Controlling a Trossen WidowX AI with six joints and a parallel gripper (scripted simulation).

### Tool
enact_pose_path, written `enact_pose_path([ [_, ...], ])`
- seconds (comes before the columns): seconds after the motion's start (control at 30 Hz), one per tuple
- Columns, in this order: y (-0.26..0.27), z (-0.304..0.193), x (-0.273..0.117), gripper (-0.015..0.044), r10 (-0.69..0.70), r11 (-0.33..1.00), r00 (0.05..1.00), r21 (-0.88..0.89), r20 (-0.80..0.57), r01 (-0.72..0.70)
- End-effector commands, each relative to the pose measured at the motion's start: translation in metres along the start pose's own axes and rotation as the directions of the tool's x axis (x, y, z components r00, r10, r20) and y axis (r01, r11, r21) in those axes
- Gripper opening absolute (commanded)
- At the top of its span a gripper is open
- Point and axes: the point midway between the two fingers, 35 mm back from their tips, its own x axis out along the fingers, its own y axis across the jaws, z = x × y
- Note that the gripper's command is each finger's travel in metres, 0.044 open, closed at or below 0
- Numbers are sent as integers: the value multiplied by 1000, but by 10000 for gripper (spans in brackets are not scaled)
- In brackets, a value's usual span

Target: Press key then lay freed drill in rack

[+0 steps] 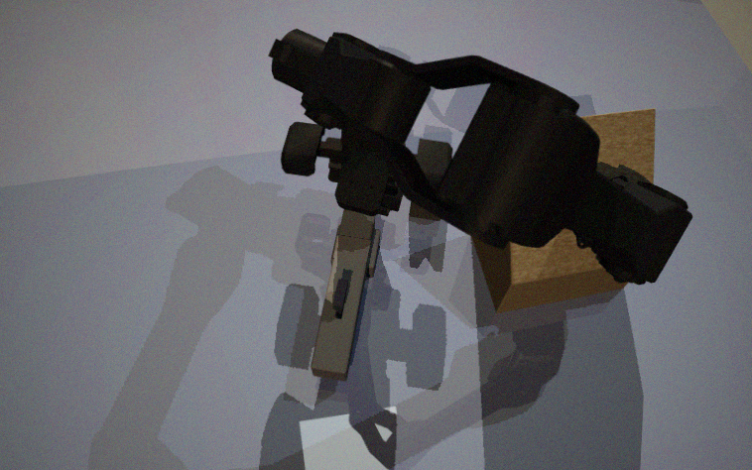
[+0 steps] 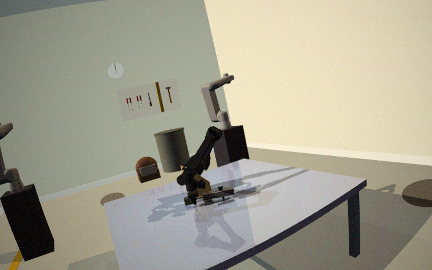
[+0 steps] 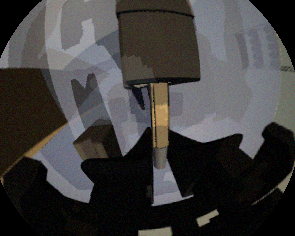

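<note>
My gripper [image 1: 358,218] [image 3: 154,129] is shut on the drill [image 3: 161,112], a thin golden shaft with a grey end, just in front of the holder's mouth. The drill's upper end meets the holder in the wrist view. The holder [image 1: 332,350] [image 3: 159,52] is a long grey-brown block. A dark key [image 1: 342,294] sits in its slot; the wrist view does not show it. My gripper covers the drill in the top view. A small brown block [image 1: 424,208] [image 3: 96,142], possibly the rack, stands beside the gripper; its shadow has a V notch.
A large wooden block [image 1: 624,140] [image 3: 20,110] stands beyond the small block, partly under the arm [image 1: 507,157] [image 2: 199,160]. A pale reflection [image 1: 332,440] lies near the front in the top view. The white table [image 2: 294,201] carries these things.
</note>
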Motion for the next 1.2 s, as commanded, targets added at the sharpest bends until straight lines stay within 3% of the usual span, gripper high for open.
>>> enact_pose_path([
  [0.0, 0, 0, 0, 0, -1, 1000, 1000, -1, 0, 1],
  [1.17, 1, -5, -4, 0, -2, 1000, 1000, 6, 5, 2],
])
